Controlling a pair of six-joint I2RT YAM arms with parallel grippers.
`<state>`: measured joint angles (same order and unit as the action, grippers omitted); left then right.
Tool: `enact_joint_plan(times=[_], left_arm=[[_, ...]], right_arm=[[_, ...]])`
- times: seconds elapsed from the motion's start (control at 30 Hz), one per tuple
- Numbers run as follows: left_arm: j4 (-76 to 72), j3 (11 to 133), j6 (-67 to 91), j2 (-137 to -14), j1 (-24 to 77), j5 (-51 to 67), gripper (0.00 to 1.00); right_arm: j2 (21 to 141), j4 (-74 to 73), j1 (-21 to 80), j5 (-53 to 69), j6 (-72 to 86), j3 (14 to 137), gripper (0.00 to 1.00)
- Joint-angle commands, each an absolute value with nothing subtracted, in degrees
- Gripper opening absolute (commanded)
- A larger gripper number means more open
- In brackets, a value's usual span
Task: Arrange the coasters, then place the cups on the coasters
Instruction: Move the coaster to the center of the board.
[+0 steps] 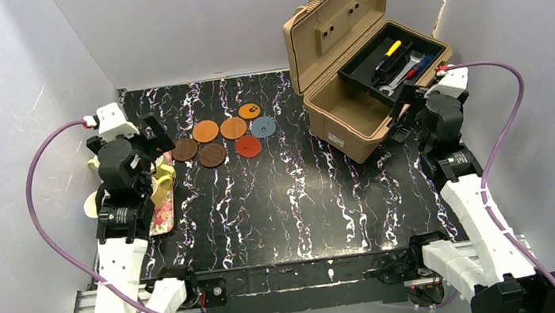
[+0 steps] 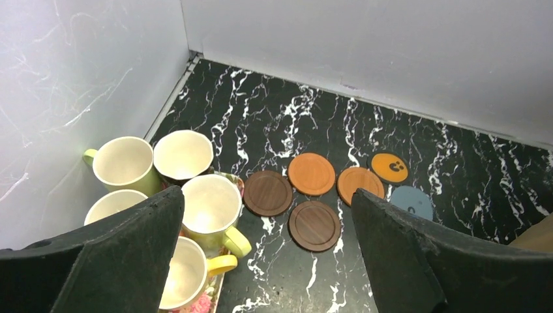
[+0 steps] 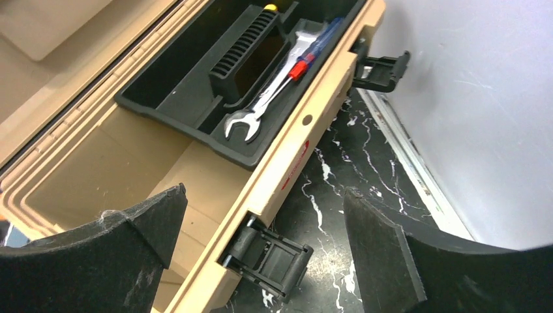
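Note:
Several round coasters lie in a loose cluster at the back middle of the table: two dark brown ones (image 2: 268, 193) (image 2: 314, 225), two orange-brown ones (image 2: 311, 173) (image 2: 360, 182), an orange one with a dark mark (image 2: 389, 167), a grey-blue one (image 2: 411, 201) and a red one (image 1: 248, 146). Several cream-lined cups, among them a lime (image 2: 124, 163) and a yellow one (image 2: 186, 270), stand packed on a floral tray (image 1: 162, 214) at the left wall. My left gripper (image 2: 267, 195) hangs open above the cups and coasters, holding nothing. Over at the toolbox, my right gripper (image 3: 264, 195) is open and empty.
A tan toolbox (image 1: 357, 111) stands open at the back right, its lid raised. Its black insert tray holds a wrench (image 3: 261, 104) and screwdrivers. A black latch (image 3: 267, 257) hangs from its front wall just under my right gripper. Grey walls close in the left, back and right sides.

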<state>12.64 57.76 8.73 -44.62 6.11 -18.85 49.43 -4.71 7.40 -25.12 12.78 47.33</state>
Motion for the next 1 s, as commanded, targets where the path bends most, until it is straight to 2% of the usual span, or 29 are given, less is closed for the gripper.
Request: enact_joint_plan(times=[0.0, 0.3, 0.37, 0.53, 0.63, 0.83, 0.97], left_arm=[[14.11, 58.82, 9.08, -47.1, 5.89, -19.59, 0.98], [15.26, 59.98, 11.58, -49.19, 5.91, -15.5, 0.98], [14.83, 60.71, 12.41, -48.86, 5.89, -13.1, 0.98], [14.72, 63.97, 13.8, -54.44, 5.89, -3.68, 0.98], [12.66, 61.06, 14.36, -56.98, 5.89, -1.12, 0.98], [9.81, 53.56, 14.94, -56.35, 5.89, -5.59, 0.98], [9.53, 53.94, 14.63, -56.85, 5.96, -4.46, 0.98]], right_arm=[[50.3, -3.89, 7.34, -18.62, 9.96, 49.69, 0.99], [55.25, -2.27, 9.02, -0.53, 5.29, 50.15, 0.99], [56.29, -3.02, 13.06, -0.49, 3.42, 50.78, 0.99], [60.26, -5.39, 29.25, -9.8, -1.19, 53.09, 0.99], [63.55, -3.89, 36.13, -10.5, 1.01, 54.29, 0.98], [74.75, 2.3, 49.01, -13.11, 4.34, 56.78, 0.91], [84.48, 5.16, 52.85, -12.95, 7.61, 62.27, 0.86]])
